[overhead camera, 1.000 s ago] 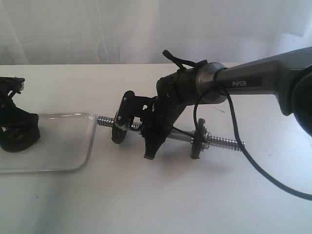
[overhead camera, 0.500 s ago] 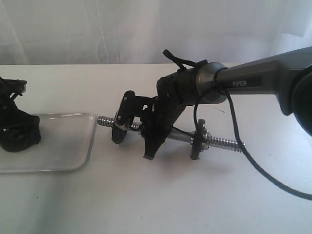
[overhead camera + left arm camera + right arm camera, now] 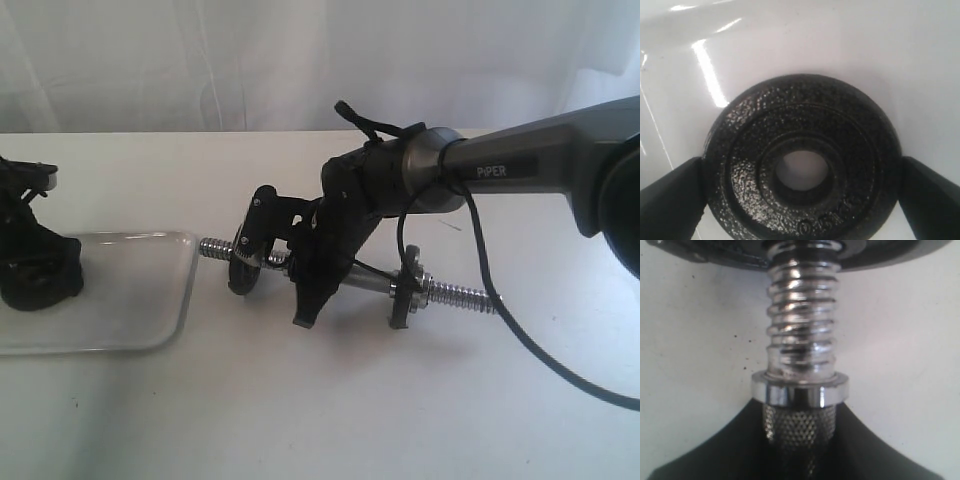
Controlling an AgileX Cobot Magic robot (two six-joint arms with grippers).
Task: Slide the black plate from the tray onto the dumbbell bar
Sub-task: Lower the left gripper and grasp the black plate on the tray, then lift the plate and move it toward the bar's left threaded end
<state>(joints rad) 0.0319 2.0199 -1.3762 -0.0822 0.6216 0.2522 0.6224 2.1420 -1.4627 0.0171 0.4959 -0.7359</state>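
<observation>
The black plate [image 3: 740, 150] lies flat on the glossy white tray [image 3: 850, 45], hole up. My left gripper [image 3: 802, 197] is open around it, one finger at each side of its rim. In the exterior view the left gripper [image 3: 38, 275] sits low over the left end of the tray [image 3: 130, 300] and hides the plate. The chrome dumbbell bar [image 3: 455, 294] is held off the table to the right of the tray, its threaded end [image 3: 212, 247] pointing at it. My right gripper [image 3: 287, 268] is shut on the bar's knurled middle [image 3: 800, 427].
Two other black discs sit on the bar, one [image 3: 242, 268] near the tray end and one [image 3: 404, 297] towards the right end; the rim of one [image 3: 715, 252] shows above the thread. A black cable [image 3: 540, 355] loops down from the right arm. White table [image 3: 320, 420] all round.
Hardly anything differs; the left gripper has shifted very slightly over the tray, and the bar stays in the right gripper.
</observation>
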